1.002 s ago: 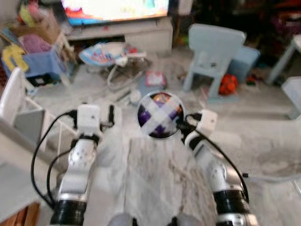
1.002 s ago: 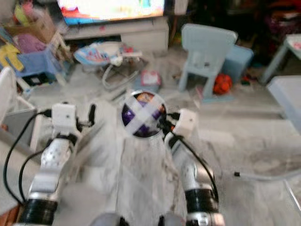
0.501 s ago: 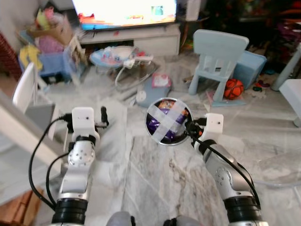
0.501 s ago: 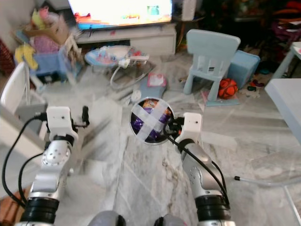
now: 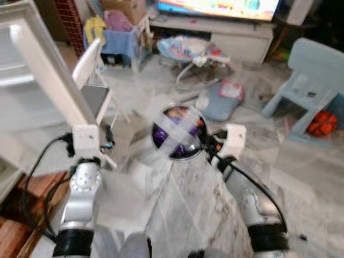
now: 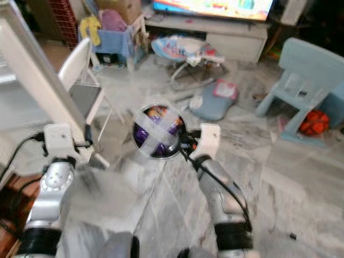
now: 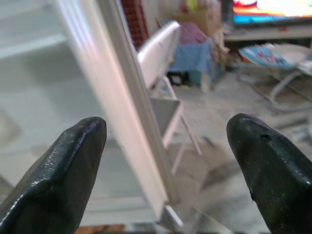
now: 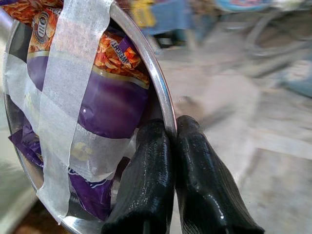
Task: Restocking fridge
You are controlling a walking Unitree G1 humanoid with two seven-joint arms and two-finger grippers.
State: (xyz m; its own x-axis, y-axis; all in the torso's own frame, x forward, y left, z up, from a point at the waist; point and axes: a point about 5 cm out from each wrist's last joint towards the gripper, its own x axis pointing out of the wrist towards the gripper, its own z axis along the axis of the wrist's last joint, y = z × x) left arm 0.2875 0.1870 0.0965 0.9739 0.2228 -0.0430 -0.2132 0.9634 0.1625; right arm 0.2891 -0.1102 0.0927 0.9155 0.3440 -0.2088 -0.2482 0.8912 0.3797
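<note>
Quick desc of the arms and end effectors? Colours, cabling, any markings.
Both arms are silver metal with a black band low on the forearm and a white boxy wrist housing. Loose black cables loop along each arm. The left end effector and right end effector each have two thick, rounded, glossy black fingers. No markings can be made out.

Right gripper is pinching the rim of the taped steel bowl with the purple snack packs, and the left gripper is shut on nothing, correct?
Not quite: the left gripper is open, fingers wide apart in the left wrist view. The right gripper does pinch the taped bowl's rim.
</note>
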